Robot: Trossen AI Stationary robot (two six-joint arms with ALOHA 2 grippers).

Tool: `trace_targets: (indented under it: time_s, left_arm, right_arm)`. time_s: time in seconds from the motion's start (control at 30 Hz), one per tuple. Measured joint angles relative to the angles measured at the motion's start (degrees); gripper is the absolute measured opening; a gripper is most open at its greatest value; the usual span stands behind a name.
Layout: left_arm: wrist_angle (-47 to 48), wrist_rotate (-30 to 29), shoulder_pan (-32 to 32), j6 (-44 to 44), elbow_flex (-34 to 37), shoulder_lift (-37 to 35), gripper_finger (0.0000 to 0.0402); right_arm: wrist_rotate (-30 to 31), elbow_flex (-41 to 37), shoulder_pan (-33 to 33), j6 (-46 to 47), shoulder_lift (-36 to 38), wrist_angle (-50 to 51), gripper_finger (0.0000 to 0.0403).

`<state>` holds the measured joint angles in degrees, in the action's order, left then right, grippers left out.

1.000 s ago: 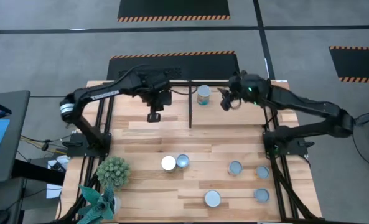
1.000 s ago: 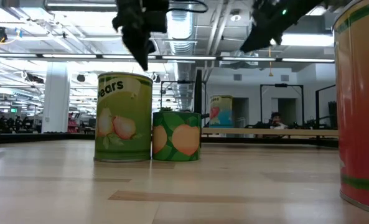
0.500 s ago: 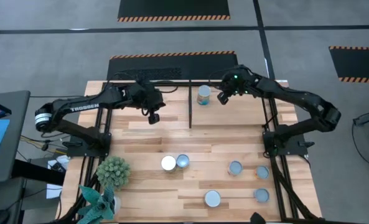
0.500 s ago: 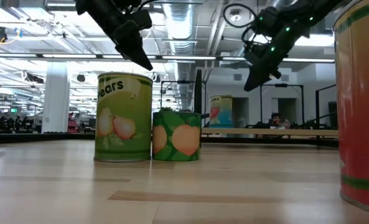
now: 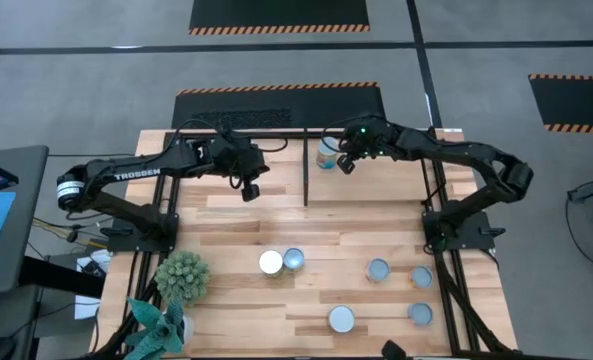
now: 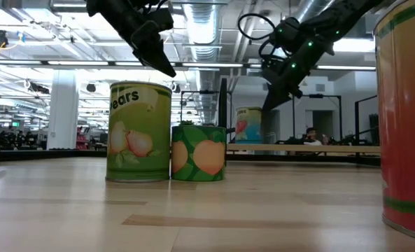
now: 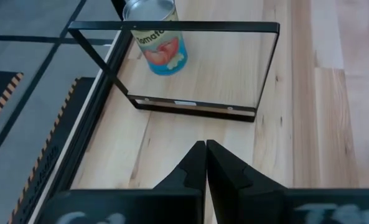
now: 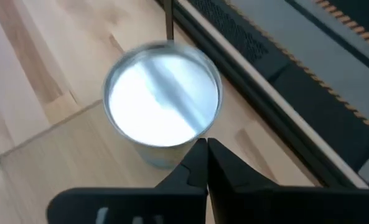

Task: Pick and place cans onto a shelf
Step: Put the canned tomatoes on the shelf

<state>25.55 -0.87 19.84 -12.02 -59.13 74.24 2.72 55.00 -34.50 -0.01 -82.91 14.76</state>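
One can (image 5: pixel 327 152) with a shiny top (image 8: pixel 162 98) stands upright on the shelf (image 5: pixel 305 170), right of its divider bar. My right gripper (image 5: pixel 344 165) is shut, slanting down, just right of and nearer than this can; its tips (image 8: pixel 206 146) are at the can's rim. My left gripper (image 5: pixel 249 190) is shut and empty above the table left of the shelf, and its wrist view shows the same can (image 7: pixel 156 31) beyond the frame. Several more cans stand upright on the near planks, among them a touching pair (image 5: pixel 283 261) and one near the front (image 5: pixel 342 319). My right gripper's shut fingertips (image 8: pixel 200 152) stand at the near right edge of the can's top rim (image 8: pixel 193 134), coming slanting down from the right. Whether they touch the can, I cannot tell.
A spiky green plant (image 5: pixel 181 275) stands at the near left. The arms' black frames (image 5: pixel 161 215) run along both table sides. In the low view a green can (image 6: pixel 138 131), a smaller can (image 6: pixel 198 152) and a large can edge (image 6: pixel 406 119) stand close to the camera.
My right gripper has gone down and toward the table's left, up to the can on the shelf, and has shut. My left gripper has tipped from pointing steeply down to slanting, staying shut over the table left of the shelf. The cans have not moved.
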Motion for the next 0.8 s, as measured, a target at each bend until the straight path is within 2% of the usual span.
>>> trace_targets:
  time_s: [0.2, 0.53, 0.8]
  left_arm:
    - [0.0, 0.0, 0.0, 0.2, 0.0, 0.0, 0.0000]
    - [0.1, 0.0, 0.0, 0.8, 0.0, 0.0, 0.0000]
    - [0.6, 0.0, 0.0, 0.9, 0.0, 0.0, 0.0000]
  right_arm:
    - [0.0, 0.0, 0.9, 0.0, 0.0, -0.8, 0.0035]
    - [-1.9, 0.0, 1.7, 0.0, 0.4, -1.9, 0.0025]
    - [4.3, 0.0, 2.0, 0.9, 1.7, -1.9, 0.0025]
